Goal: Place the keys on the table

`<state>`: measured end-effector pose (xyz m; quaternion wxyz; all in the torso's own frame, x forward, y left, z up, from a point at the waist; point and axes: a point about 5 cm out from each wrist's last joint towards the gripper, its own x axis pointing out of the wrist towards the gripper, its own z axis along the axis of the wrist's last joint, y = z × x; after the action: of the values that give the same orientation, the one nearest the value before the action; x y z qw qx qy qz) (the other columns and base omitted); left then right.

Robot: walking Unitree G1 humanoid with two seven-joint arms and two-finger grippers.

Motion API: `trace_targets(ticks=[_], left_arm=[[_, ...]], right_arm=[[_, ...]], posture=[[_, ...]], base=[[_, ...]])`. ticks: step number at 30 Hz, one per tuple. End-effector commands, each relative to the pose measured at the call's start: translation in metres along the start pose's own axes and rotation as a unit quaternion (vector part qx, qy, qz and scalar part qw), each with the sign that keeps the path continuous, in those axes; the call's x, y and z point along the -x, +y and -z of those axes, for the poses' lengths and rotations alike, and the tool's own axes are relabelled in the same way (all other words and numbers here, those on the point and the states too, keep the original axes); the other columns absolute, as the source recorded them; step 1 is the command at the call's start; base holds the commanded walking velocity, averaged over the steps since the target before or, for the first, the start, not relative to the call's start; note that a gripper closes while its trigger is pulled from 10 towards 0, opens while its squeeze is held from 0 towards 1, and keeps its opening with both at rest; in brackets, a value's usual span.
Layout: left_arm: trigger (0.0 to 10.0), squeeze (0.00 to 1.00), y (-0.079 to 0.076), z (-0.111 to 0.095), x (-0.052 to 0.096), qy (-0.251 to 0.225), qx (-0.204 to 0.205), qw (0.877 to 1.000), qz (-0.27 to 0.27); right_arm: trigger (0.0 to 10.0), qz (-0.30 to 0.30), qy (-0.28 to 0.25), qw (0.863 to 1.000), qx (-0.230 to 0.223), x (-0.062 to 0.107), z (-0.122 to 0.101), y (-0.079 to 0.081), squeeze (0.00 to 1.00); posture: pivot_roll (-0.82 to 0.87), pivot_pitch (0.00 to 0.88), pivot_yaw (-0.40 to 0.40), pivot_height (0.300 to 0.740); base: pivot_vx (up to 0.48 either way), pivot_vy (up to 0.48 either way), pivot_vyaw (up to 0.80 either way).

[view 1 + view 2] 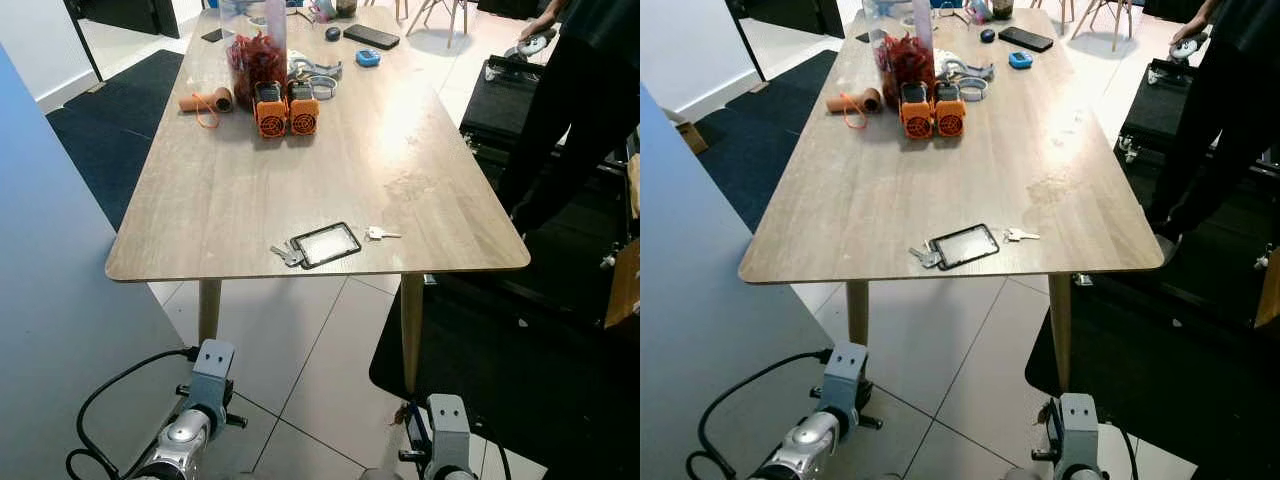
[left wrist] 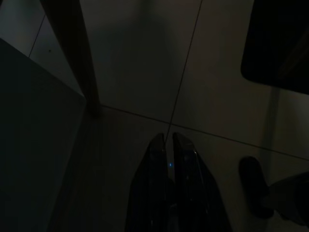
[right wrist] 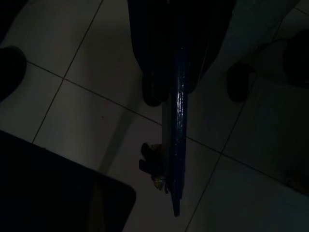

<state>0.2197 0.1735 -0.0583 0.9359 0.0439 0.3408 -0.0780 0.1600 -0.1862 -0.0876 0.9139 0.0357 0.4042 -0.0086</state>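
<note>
Both arms hang low in front of the wooden table (image 1: 250, 190). My right gripper (image 3: 170, 96) points at the tiled floor and is shut on a flat blue-framed card holder. A small bunch of keys (image 3: 154, 168) dangles beside that card holder. My left gripper (image 2: 168, 137) is shut with nothing in it, above the floor near a table leg (image 2: 72, 53). On the table near its front edge lie another bunch of keys (image 1: 288, 253), a black-framed card holder (image 1: 326, 244) and a single key (image 1: 381, 233).
Two orange devices (image 1: 286, 109), a jar of red bits (image 1: 256, 50), a cork-coloured roll (image 1: 207, 100) and a phone (image 1: 371, 36) sit at the far end. A person in black (image 1: 570, 100) stands at the right. A blue panel (image 1: 60, 280) rises at the left. A black mat (image 1: 520, 380) lies on the right floor.
</note>
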Motion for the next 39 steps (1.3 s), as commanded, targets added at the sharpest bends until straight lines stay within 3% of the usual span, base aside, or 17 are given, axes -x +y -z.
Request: trace_targets(ticks=[1,32,39], left_arm=[[10.0,0.0,0.0,0.003,0.001,0.001,0.01,1.0,-0.001],[10.0,0.0,-0.004,-0.006,-0.002,-0.013,-0.006,1.0,0.014],[10.0,0.0,-0.005,-0.009,-0.002,-0.018,-0.02,0.999,0.021]], right_arm=[[10.0,-0.002,0.012,1.0,-0.001,0.001,0.006,0.002,0.0],[10.0,0.002,0.015,1.0,-0.005,0.003,0.009,0.001,0.0],[10.0,0.001,0.015,1.0,-0.006,0.003,0.01,0.003,0.0]], posture=[[0.03,0.064,0.005,0.74],[0.03,0.065,0.017,0.74],[0.03,0.065,0.019,0.74]], base=[[-0.334,0.0,0.0],[-0.339,0.0,0.0],[0.0,0.0,0.0]])
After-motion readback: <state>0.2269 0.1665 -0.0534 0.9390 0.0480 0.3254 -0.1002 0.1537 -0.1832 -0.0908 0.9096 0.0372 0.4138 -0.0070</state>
